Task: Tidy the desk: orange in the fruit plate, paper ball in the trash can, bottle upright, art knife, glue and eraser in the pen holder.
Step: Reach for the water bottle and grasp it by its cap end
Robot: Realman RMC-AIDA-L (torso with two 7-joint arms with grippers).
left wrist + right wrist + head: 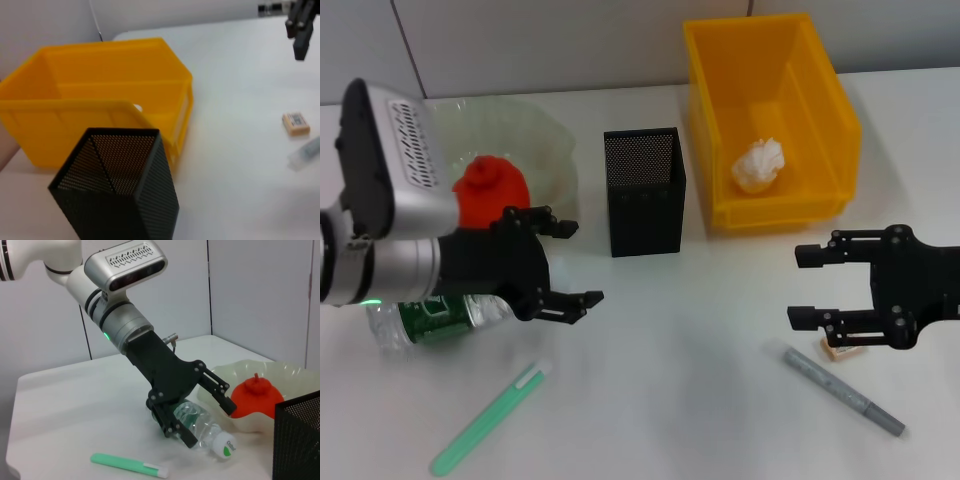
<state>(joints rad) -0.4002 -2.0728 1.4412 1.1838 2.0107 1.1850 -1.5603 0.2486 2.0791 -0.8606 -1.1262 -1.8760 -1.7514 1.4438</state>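
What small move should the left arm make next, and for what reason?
Probably lower the left gripper around the bottle and close. The bottle lies on its side on the table just below the open jaws, while the orange and paper ball are already placed.

Honestly you've not got much off-task stuff here. It's basically just the white table [700, 330], matte and plain, with a rounded corner showing in the right wrist view. Behind the table's far edge you get a pale grey wall [570, 40] made of flat panels, with thin dark seams [208, 290] running up from the table.
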